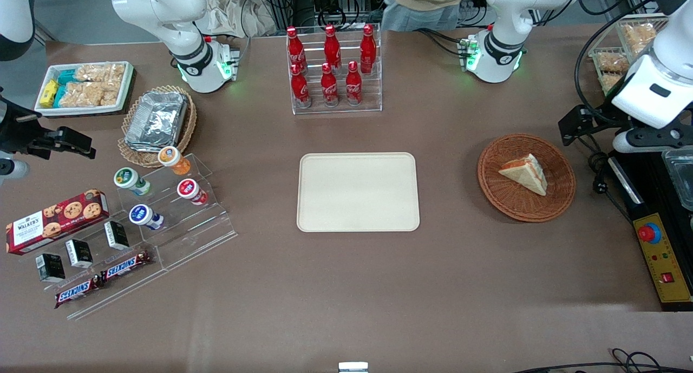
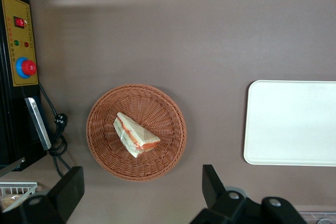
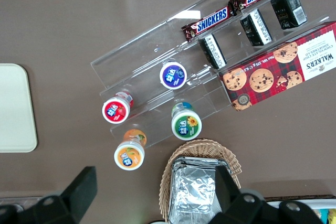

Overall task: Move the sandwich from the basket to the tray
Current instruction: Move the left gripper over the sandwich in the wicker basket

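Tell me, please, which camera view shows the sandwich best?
The left wrist view: the sandwich lies in the basket with its orange filling edge facing the camera, the open gripper hovering above. The front view shows it smaller. The right wrist view does not show it.

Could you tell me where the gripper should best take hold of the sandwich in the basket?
Probably from above, across the sandwich wedge's two long sides. It lies flat mid-basket, rim low. The open gripper hangs high above.
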Robot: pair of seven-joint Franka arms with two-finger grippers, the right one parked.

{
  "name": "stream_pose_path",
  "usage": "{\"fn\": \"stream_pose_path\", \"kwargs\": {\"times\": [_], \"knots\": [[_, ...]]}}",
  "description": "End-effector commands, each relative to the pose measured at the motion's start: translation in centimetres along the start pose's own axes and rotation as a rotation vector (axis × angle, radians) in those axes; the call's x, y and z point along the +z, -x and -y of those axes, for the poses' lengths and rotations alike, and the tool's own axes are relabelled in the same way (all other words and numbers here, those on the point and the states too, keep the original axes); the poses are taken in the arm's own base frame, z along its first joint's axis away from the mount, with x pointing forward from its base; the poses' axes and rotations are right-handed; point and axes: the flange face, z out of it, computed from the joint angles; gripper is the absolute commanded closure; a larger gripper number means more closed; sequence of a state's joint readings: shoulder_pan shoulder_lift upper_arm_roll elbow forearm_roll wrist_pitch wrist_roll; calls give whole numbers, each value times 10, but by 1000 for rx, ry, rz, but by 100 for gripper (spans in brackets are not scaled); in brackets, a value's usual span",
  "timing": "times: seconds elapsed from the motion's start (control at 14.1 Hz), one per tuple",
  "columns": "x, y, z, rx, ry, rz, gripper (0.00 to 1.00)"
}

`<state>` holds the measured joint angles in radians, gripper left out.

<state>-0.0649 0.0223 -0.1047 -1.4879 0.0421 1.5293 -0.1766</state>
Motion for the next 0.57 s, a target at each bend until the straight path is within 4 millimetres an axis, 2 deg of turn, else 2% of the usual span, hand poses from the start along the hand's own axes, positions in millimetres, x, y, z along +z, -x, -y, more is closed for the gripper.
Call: {"fn": "stream_pose_path", "kwargs": {"times": [0.0, 0.28, 0.5], "knots": [[-6, 6, 0, -20, -4, 0, 0], [0, 8, -4, -106, 0, 40, 0], [16, 33, 0, -339, -34, 79, 0]]}}
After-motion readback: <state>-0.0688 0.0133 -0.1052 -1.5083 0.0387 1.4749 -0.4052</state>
